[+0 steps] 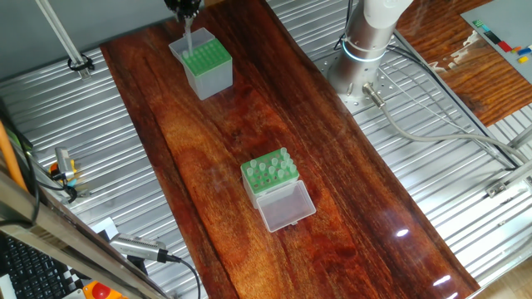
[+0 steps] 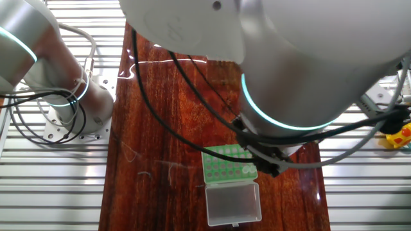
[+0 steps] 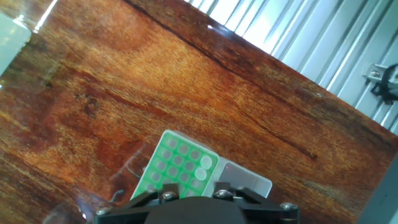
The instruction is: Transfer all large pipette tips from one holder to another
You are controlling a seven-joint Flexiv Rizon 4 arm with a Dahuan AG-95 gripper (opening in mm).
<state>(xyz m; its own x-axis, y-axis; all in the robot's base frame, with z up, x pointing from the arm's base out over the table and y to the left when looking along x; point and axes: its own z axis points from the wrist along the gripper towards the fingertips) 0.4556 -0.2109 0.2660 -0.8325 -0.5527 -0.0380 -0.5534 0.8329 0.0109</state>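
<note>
Pipette tips (image 1: 270, 170) are seen standing in the low green rack (image 1: 268, 174) with its clear lid (image 1: 287, 207) folded open, near the middle of the wooden table (image 1: 249, 124). 1 pale tip (image 1: 189, 39) hangs from the gripper (image 1: 184, 8) at 12 o'clock of the taller translucent box (image 1: 202, 64), over its green insert. Fingers are judged closed on that tip (contact is cropped at the frame edge). Tips are judged light, stiff and slippery; they are best pinched at the wider upper end.
</note>
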